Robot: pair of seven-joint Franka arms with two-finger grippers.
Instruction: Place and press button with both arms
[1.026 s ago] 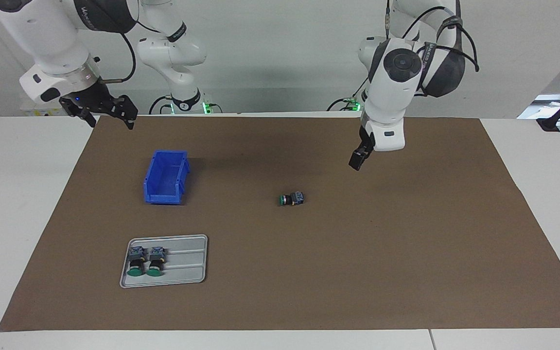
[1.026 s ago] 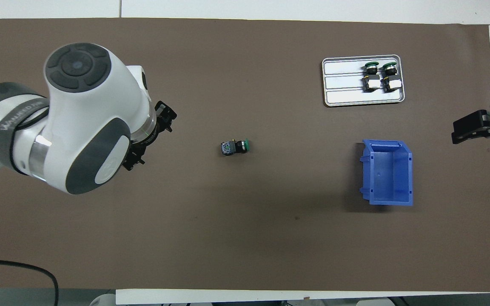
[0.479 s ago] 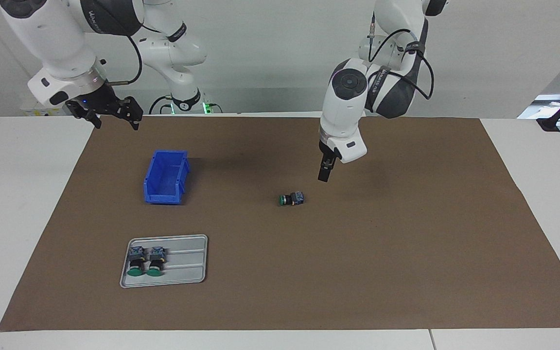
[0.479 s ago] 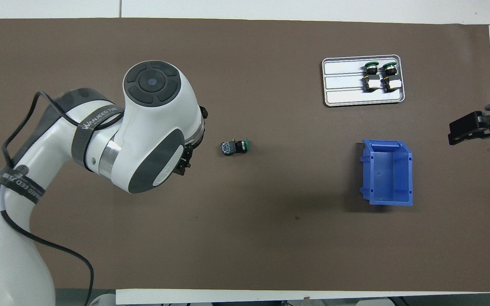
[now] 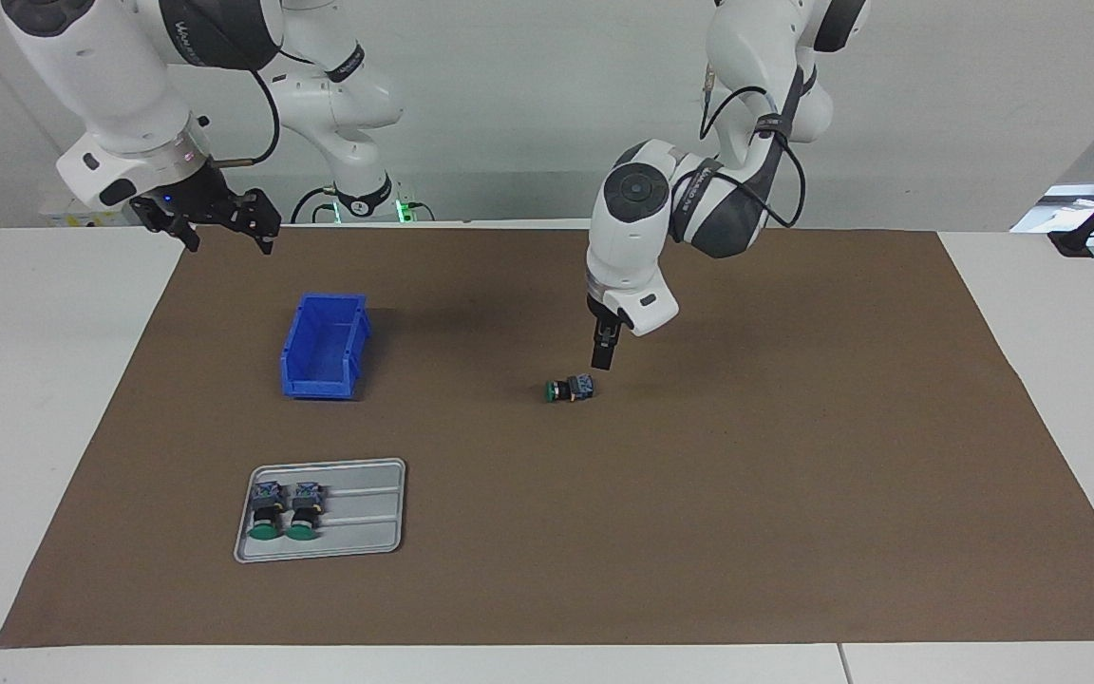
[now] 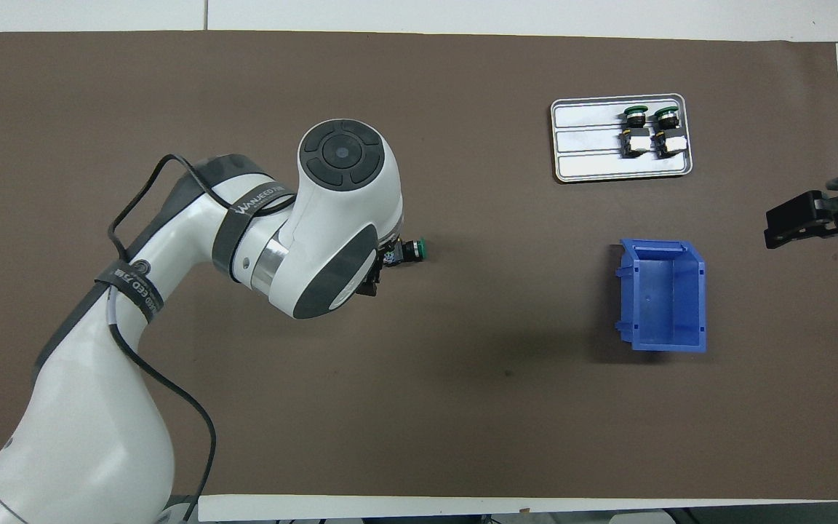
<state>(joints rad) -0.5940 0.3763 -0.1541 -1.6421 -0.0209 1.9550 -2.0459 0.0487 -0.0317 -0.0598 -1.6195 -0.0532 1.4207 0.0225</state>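
The button [image 5: 570, 389] lies on its side in the middle of the brown mat, its green cap toward the right arm's end; in the overhead view [image 6: 412, 250] the left arm's wrist covers its body. My left gripper [image 5: 601, 359] points down and hangs just above the button's body end, apart from it. My right gripper [image 5: 215, 226] is open and empty, held in the air over the mat's edge at the right arm's end [image 6: 801, 222], where that arm waits.
A blue bin [image 5: 324, 347] stands open and empty toward the right arm's end [image 6: 663, 295]. A grey tray [image 5: 362, 518] farther from the robots holds two more green buttons [image 5: 285, 510] lying side by side [image 6: 650, 131].
The left arm has swung toward the table's middle and lowered, bringing its gripper from over bare mat to just above the button. The right gripper shifted slightly. The button has not moved.
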